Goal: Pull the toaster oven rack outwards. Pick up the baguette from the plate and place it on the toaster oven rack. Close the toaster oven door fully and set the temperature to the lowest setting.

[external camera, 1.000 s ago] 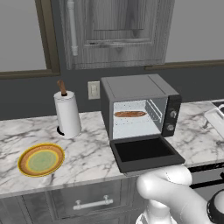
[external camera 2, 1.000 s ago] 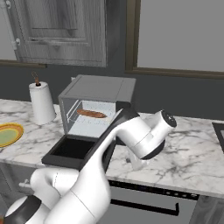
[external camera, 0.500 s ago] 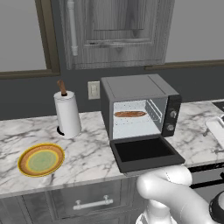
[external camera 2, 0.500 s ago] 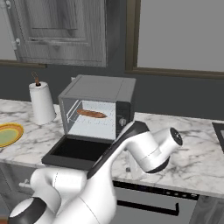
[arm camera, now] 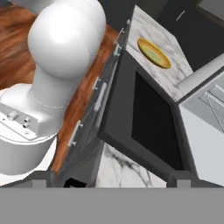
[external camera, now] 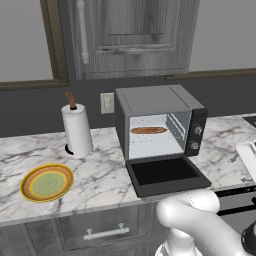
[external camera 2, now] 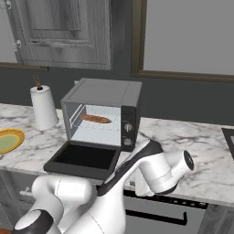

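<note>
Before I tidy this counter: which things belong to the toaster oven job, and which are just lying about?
Job:
toaster oven
toaster oven door, open flat
baguette, inside the oven
plate, bare

Lying about:
paper towel roll
wall outlet

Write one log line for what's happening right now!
baguette: on rack inside toaster oven | door: open flat | plate: empty | hand: open

Yellow-orange plate [external camera: 46, 183], pale green centre

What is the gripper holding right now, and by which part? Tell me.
Nothing. The gripper is open and empty, its tips apart beside the lowered toaster oven door; the baguette already lies inside the toaster oven.
</note>
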Controlling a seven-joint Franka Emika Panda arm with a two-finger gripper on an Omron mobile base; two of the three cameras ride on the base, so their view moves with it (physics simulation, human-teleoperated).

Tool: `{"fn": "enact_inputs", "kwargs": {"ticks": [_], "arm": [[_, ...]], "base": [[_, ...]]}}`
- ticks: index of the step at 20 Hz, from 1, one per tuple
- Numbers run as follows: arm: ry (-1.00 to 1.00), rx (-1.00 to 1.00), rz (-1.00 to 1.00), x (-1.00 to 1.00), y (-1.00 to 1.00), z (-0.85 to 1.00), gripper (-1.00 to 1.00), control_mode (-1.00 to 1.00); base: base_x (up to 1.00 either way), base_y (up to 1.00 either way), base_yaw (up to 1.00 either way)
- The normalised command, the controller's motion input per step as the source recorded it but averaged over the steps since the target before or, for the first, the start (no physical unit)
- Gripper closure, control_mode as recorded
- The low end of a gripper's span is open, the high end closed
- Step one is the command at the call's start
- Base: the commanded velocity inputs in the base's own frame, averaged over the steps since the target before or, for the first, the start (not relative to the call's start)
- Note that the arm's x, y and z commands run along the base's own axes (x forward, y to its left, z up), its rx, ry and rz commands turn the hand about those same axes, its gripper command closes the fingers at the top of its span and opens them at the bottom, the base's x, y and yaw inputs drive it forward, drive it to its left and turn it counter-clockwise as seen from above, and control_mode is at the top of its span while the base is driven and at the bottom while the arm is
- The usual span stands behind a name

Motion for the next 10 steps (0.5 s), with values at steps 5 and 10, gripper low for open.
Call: {"fn": "enact_inputs", "kwargs": {"ticks": [5,10], "arm": [[0.0,0.08,-0.04,0.0,0.0,-0.29,-1.0,-1.0],[0.0,0.07,-0.02,0.0,0.0,-0.27,-1.0,-1.0]], "base": [[0.0,0.0,0.0],[0.0,0.0,0.0]]}}
